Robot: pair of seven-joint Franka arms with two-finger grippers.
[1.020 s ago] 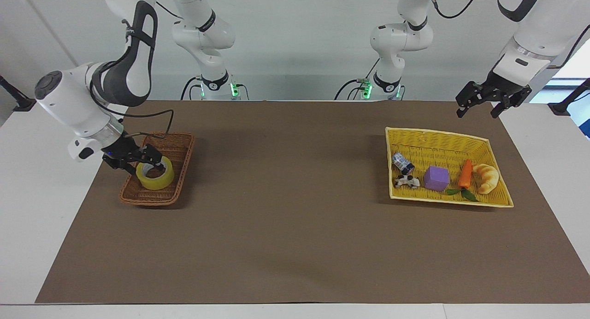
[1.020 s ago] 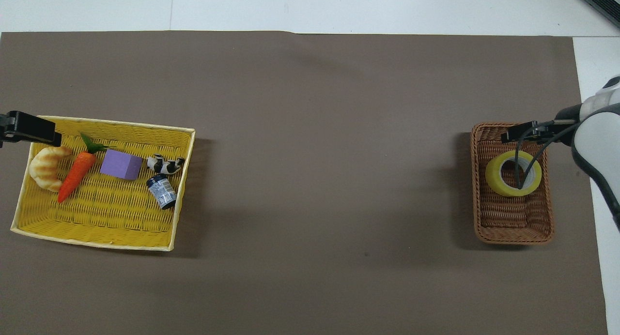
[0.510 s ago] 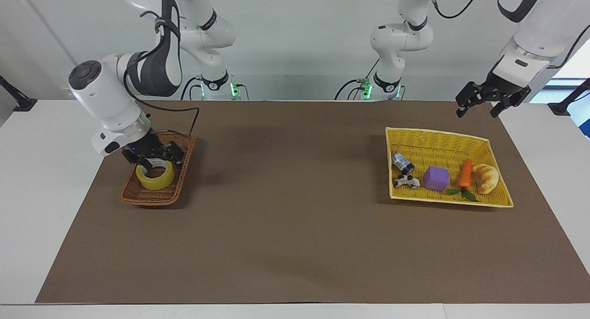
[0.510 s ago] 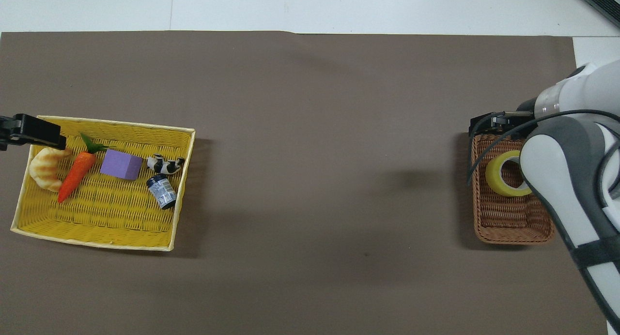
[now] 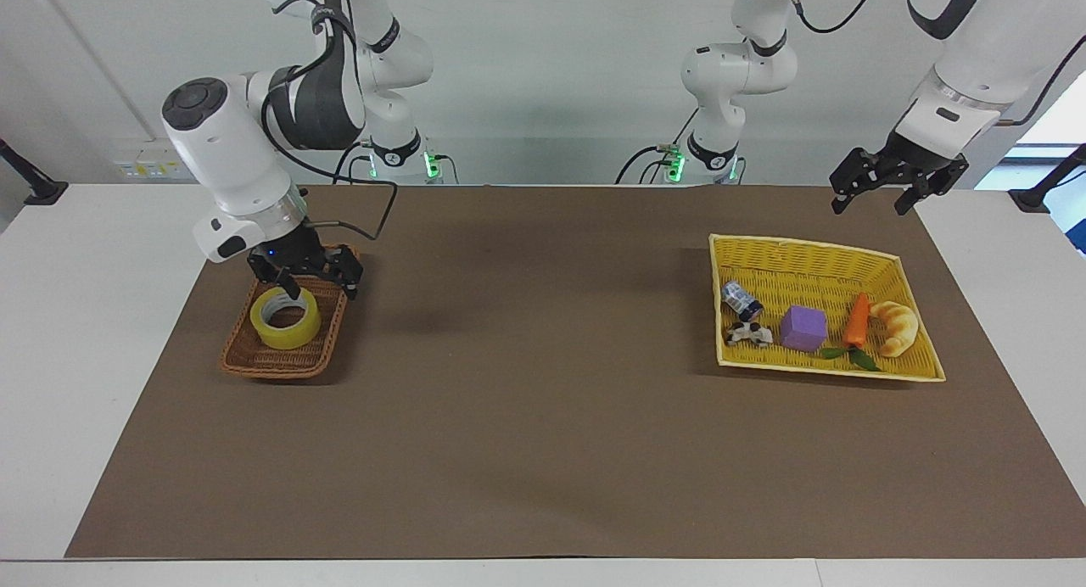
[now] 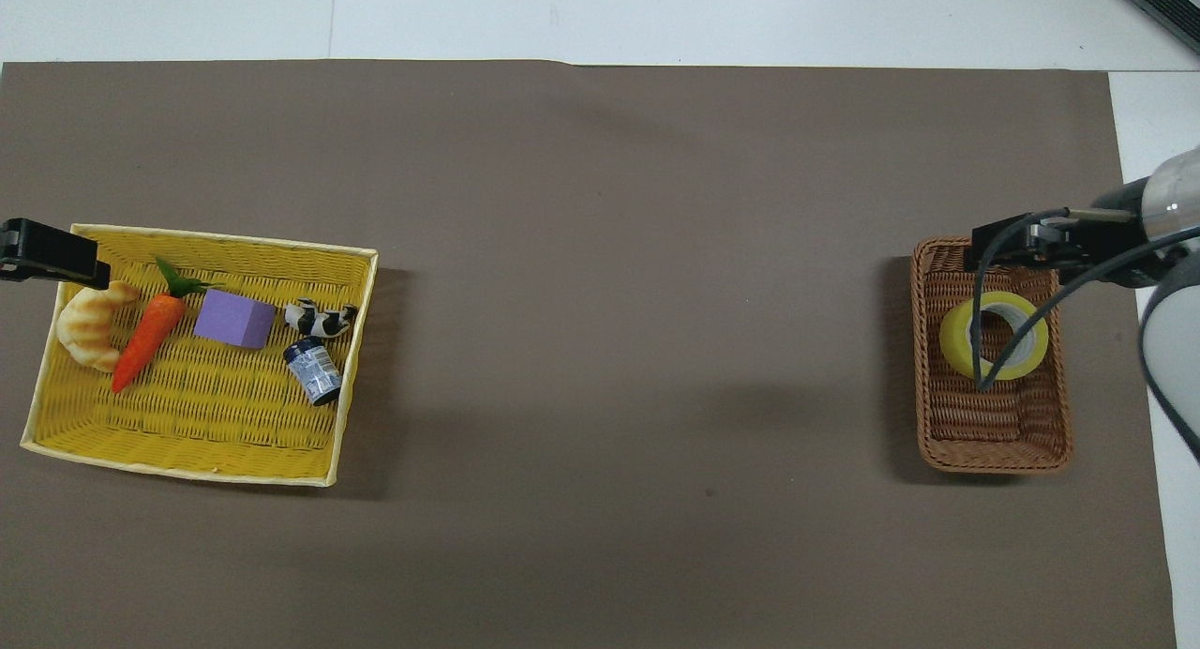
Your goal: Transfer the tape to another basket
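The tape (image 5: 286, 317) lies flat in the brown wicker basket (image 5: 280, 358) at the right arm's end of the table. The right gripper (image 5: 318, 286) hangs open over that basket's nearer-to-robots end, holding nothing. The left gripper (image 5: 867, 201) waits open, empty, above the table just beside the yellow basket (image 5: 814, 249).

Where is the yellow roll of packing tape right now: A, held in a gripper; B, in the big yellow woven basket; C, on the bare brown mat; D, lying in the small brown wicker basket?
D: the yellow roll of packing tape lies flat inside the small brown wicker basket, ungripped.
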